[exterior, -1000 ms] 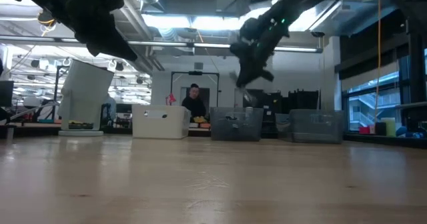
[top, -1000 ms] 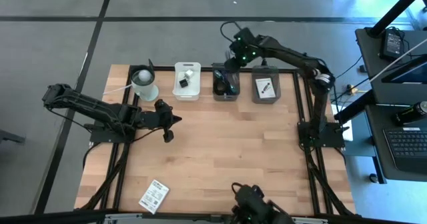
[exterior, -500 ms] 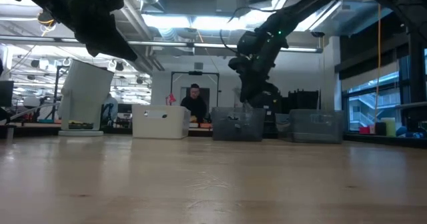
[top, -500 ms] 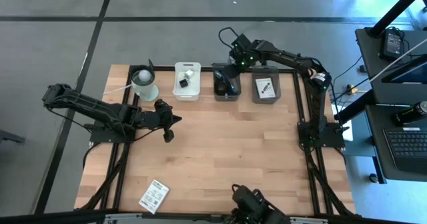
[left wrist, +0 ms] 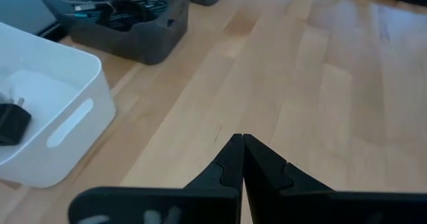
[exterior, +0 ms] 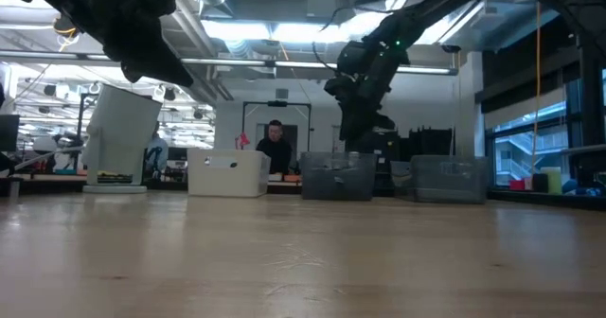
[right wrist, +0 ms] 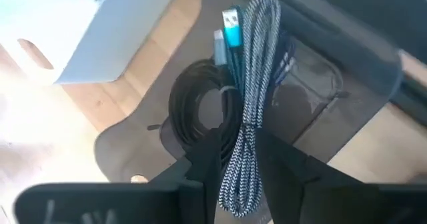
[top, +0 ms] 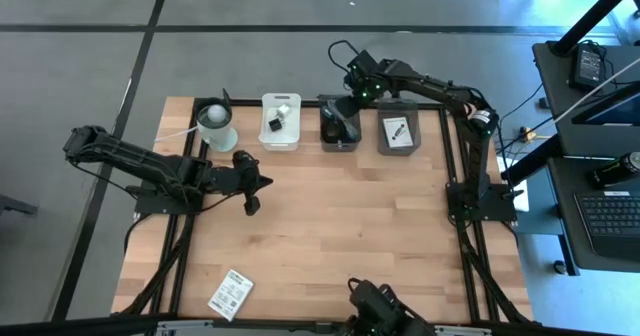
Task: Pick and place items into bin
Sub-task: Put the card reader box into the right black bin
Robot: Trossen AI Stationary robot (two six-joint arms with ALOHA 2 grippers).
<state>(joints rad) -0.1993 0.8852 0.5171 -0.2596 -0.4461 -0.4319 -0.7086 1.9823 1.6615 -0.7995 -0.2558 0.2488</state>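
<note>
Cables and other small items sit in three bins along the far edge of the wooden table [top: 330,216], the largest thing in the high view. On this table the left arm is held raised at the left side, and its gripper [top: 252,188] is closed, the two fingertips pressed together with nothing between them, as the left wrist view shows. The right arm reaches from the right side over the row of bins. The white bin [top: 281,123] holds a small black cube [top: 273,124]; beside it stands the dark middle bin [top: 338,135], and next the grey bin [top: 398,136] with a white card [top: 396,131] inside. A white lamp [top: 217,128] stands to the left of the white bin. The right gripper [right wrist: 235,159] hangs just over the dark middle bin and is partly open around a braided cable [right wrist: 255,77] in black and white with a teal plug [right wrist: 231,25]; under it a black coiled cable [right wrist: 197,107] lies in that bin. Near the front left corner of the table lies one white printed packet [top: 231,294], well apart from the bins.
</note>
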